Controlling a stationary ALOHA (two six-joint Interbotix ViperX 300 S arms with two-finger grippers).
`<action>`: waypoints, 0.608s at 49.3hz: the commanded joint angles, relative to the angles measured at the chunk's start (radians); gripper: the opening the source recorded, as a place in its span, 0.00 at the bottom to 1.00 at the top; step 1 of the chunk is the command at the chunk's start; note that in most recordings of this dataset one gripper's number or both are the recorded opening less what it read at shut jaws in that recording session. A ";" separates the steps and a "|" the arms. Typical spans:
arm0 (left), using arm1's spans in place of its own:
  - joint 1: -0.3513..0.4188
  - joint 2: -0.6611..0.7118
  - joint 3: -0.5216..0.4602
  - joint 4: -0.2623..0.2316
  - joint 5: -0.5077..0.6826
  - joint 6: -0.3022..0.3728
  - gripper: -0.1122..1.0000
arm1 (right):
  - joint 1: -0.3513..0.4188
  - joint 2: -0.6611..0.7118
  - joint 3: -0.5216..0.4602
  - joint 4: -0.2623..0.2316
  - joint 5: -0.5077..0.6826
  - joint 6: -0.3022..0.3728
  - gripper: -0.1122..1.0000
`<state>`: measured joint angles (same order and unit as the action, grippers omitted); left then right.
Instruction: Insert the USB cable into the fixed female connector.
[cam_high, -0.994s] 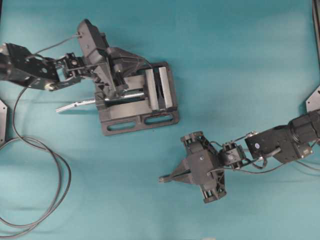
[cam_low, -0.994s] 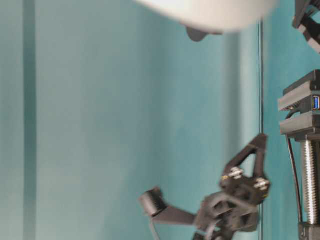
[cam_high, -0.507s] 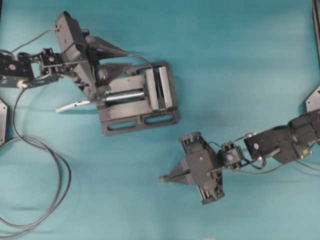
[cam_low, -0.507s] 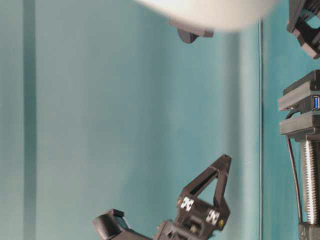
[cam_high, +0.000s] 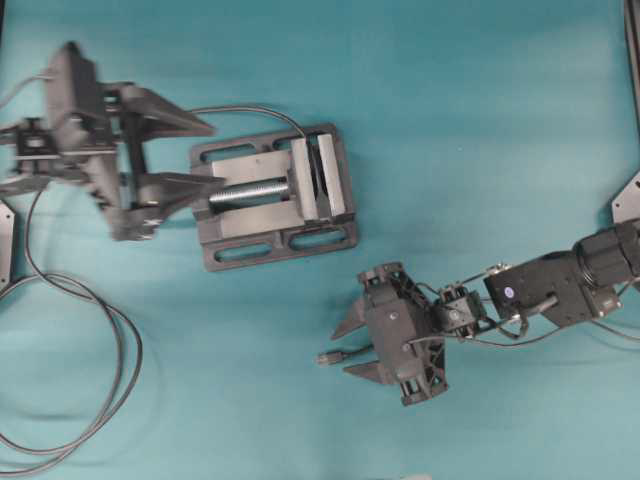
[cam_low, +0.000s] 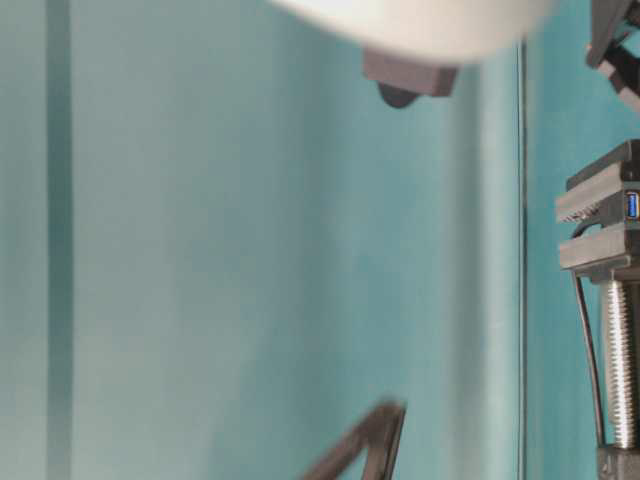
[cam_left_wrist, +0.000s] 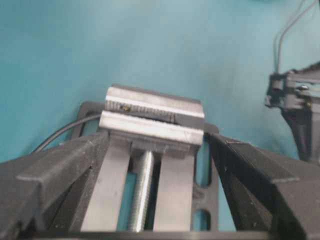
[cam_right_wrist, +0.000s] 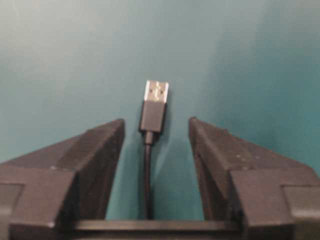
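Progress: the connector (cam_low: 631, 205) sits clamped in the vise (cam_high: 275, 195); insertion is not done. The cable (cam_right_wrist: 154, 110) lies loose on the bench (cam_high: 480, 120) between the parted fingers of the right claw (cam_high: 352, 345), unheld. The left claw (cam_high: 190, 155) gapes wide, empty, beside the vise.

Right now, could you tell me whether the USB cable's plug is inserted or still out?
Out. The USB cable lies between the open right gripper's fingers, away from the vise.
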<state>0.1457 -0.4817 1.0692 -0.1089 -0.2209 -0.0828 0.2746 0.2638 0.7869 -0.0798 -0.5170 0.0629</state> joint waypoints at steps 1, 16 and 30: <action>-0.003 -0.098 0.037 -0.003 0.005 -0.011 0.99 | -0.003 -0.031 -0.014 0.005 0.000 0.006 0.58; -0.003 -0.437 0.158 -0.003 0.233 -0.012 0.99 | -0.003 0.000 -0.026 0.003 -0.002 0.029 0.58; -0.002 -0.604 0.242 -0.003 0.368 -0.015 0.99 | 0.002 0.023 -0.028 0.003 -0.002 0.031 0.58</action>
<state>0.1442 -1.0738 1.3100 -0.1104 0.1503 -0.0859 0.2730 0.2930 0.7716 -0.0798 -0.5123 0.0920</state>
